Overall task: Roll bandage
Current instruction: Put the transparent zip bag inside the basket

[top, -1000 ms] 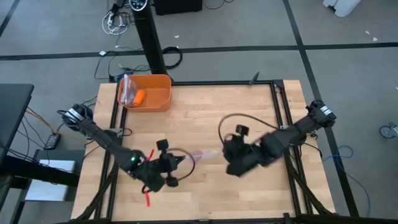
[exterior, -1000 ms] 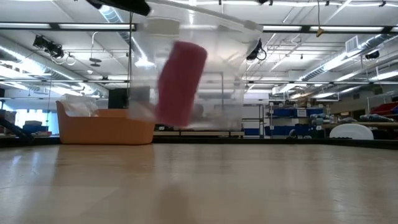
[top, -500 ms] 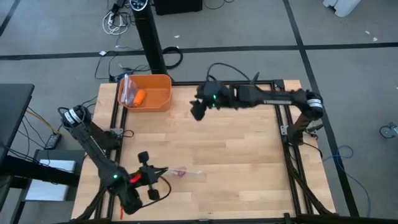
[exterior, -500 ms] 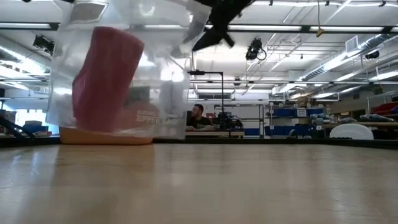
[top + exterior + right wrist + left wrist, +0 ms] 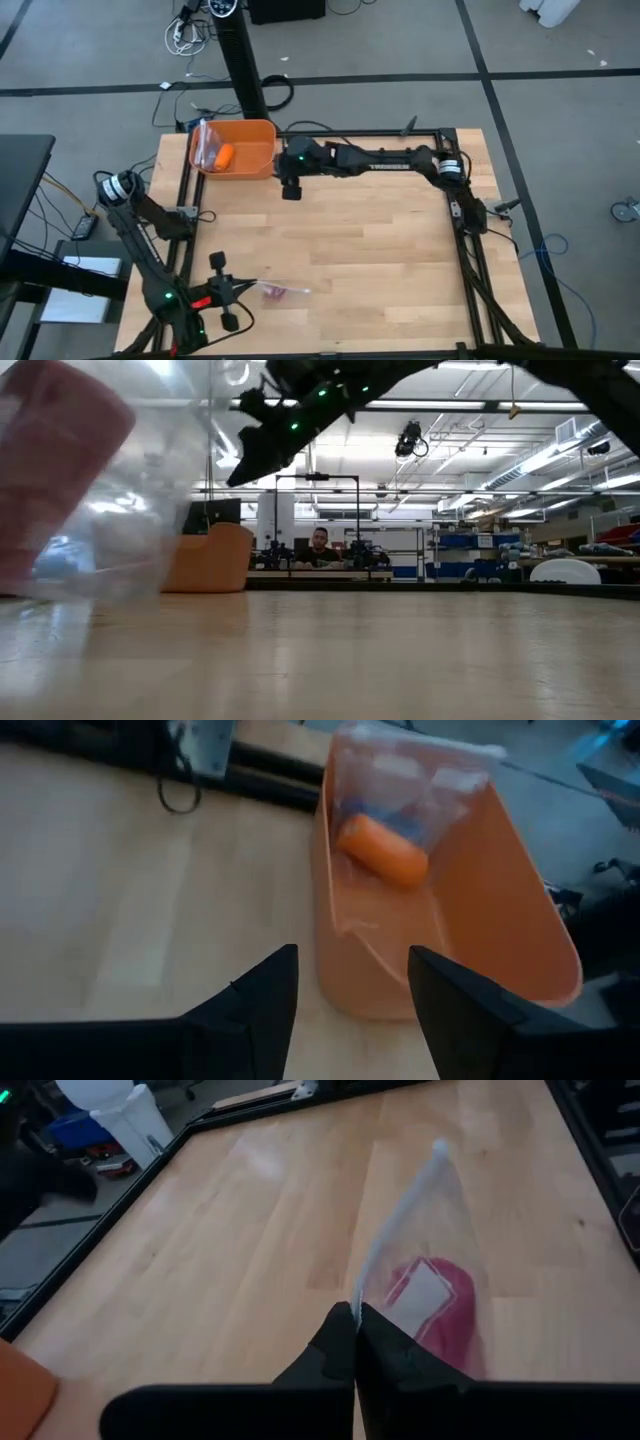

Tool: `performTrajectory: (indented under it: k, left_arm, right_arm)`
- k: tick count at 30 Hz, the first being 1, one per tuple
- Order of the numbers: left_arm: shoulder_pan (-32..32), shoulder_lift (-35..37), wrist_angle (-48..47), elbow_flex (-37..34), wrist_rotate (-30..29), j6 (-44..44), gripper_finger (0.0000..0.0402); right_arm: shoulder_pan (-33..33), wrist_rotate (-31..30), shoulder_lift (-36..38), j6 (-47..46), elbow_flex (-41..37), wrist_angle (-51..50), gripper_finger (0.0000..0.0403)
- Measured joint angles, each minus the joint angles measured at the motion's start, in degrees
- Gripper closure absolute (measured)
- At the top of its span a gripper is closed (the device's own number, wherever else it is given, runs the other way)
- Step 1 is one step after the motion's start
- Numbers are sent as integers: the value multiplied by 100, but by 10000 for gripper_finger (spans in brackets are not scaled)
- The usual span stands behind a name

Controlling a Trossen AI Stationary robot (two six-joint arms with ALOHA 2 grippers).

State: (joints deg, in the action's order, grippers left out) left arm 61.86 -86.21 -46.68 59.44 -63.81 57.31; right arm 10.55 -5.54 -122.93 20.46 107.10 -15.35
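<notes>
Here your left pincer [image 5: 352, 1342] is pinched shut on the top seam of a clear plastic bag [image 5: 420, 1230], and the bandage [image 5: 435, 1302], a small pink roll, sits inside that bag. From above, the left pincer [image 5: 228, 300] is close to the worktop's near-left corner, and the bag [image 5: 283, 291] trails away from it toward the middle of the near edge, with the bandage [image 5: 272, 291] showing just past the fingertips. So the roll lies straight ahead of the closed fingers, enclosed in plastic rather than gripped directly. I cannot tell which way its long axis runs.

Your left arm is much the nearer one. The right pincer [image 5: 291, 189] is well apart from the bandage, up by the far edge, just beside an orange bin [image 5: 255, 160]. Seen from its own wrist, the right pincer [image 5: 350, 988] stands wide with nothing between its fingers, facing the bin [image 5: 490, 920], which holds a small orange object [image 5: 385, 850] and another clear bag [image 5: 400, 770].

The worktop [image 5: 380, 250] is bare light wood inside a black frame. Beyond it in the low view lies a large workshop hall, where a person [image 5: 319, 543] sits at a distant bench.
</notes>
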Motion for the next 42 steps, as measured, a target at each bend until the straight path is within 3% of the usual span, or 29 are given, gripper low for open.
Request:
performTrajectory:
  k: [11,21,31,42]
  left_arm:
    - [44,-2,35,-168,106,15,401]
    - [43,-4,6,-166,266,12,401]
    - [42,-4,55,-166,301,23,401]
    - [42,-4,53,-164,301,36,400]
  right_arm:
    - [442,-76,-1789,729,2808,-1998,212]
    - [560,-62,-1932,1083,2685,-2062,230]
    - [476,18,-1960,1548,2668,-2344,391]
    - [247,-388,-1631,1818,2773,-3904,397]
